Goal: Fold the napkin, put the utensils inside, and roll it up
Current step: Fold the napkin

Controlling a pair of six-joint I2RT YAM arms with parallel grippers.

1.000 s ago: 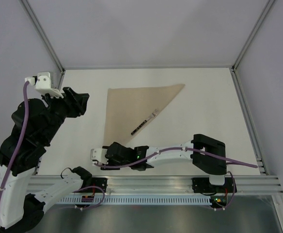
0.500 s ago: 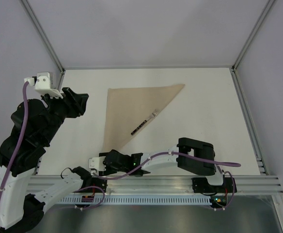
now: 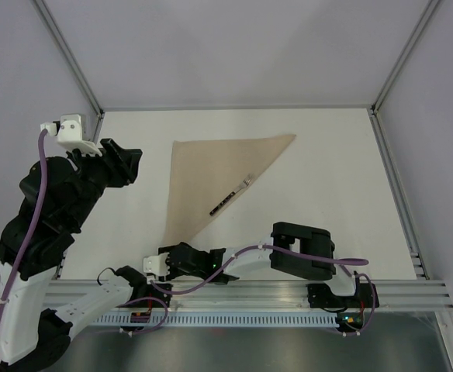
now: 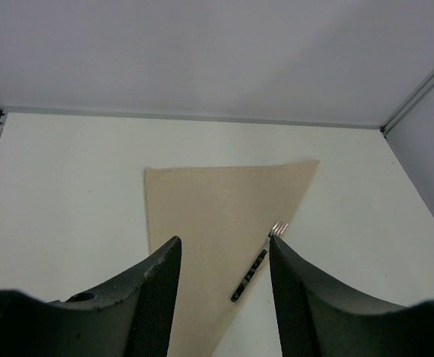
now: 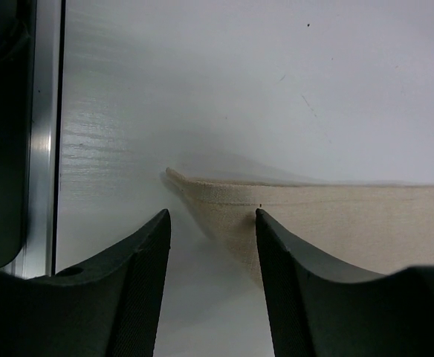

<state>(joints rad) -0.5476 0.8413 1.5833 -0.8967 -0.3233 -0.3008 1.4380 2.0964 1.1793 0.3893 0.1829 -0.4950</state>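
Rail (image 3: 288, 291) of aluminium along the near table edge, both arm bases bolted to it. Just beyond, low over the white table (image 3: 327, 178), right gripper (image 3: 158, 261) stretched across to the left, purple cable (image 3: 254, 248) trailing along its arm. Fingers (image 5: 146, 268) spread, nothing pinched. From the right wrist view, near corner of the napkin (image 5: 336, 223) lying flat just ahead and showing in the gap between them (touching the cloth or only close to it: cannot tell). Doubled edge visible at that corner.

Napkin folded to a triangle, with one point by the right gripper, one straight side running away along the left, a second side across the far end, and a diagonal on the right. Fork (image 3: 230, 195) lying along that diagonal, black handle toward the near left, silver tines toward the far right.

Left gripper (image 3: 126, 167) high above the table at the left, well apart from the cloth and pointing over it. Jaws wide and empty, with napkin and fork framed between them in the left wrist view.

Beyond, plain grey wall (image 3: 234, 54) and metal frame (image 3: 71, 62).
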